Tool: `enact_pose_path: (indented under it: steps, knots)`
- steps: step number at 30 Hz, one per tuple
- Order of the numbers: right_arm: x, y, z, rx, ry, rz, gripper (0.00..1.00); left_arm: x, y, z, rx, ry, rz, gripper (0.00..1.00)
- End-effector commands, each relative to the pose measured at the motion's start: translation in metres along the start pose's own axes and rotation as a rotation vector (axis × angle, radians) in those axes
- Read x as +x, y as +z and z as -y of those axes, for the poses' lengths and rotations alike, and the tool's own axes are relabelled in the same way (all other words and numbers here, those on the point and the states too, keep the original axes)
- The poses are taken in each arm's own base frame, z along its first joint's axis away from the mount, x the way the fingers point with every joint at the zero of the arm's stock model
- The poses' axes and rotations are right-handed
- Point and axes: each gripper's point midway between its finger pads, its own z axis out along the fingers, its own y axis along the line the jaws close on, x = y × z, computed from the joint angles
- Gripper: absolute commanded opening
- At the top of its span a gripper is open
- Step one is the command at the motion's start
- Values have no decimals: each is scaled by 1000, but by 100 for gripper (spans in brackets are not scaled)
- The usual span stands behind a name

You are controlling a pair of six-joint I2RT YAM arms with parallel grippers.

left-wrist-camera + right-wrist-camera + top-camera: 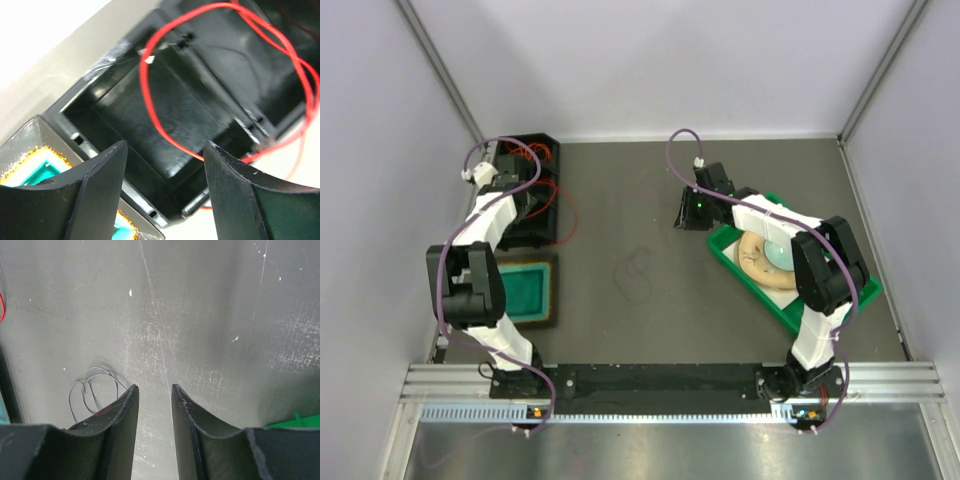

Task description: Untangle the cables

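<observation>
Not much of this looks done yet, going by how things are lying. One thin dark cable [638,272] is sitting on its own out on the table [225,315], in a loose loop, so I'm guessing that one is already separated. The red cables [142,80] are the part that's left: they're looping over each other in and around the black divided bin [130,115], with one strand trailing out over its edge. I can't tell how many there are or where they're crossing.

The left gripper [165,143] is hovering over the bin with its jaws standing wide apart and nothing between them. A big red loop is lying just ahead of the tips, running from in front of the left finger across toward the right one, but no finger is touching it.

The right gripper [154,386] is hanging over bare table, jaws only a narrow gap apart and gripping nothing. The dark cable is lying just off to the left of its left finger, not between the jaws, and I can't see any contact.
</observation>
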Motion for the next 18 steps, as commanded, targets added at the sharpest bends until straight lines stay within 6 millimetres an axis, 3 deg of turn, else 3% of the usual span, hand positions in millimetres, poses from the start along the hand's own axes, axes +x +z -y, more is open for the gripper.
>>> enact_pose_path:
  steps: [1, 15, 18]
  knots:
    - [-13, -9, -12, -40, -8, 47, 33, -6, 3, 5, 31, -115, 12, 68]
    - [-10, -6, -10, -34, -5, 38, 33, 7, 34, 14, 38, -90, -15, 57]
    - [-10, -6, -9, -32, -4, 37, 33, 6, 34, 12, 33, -89, -9, 42]
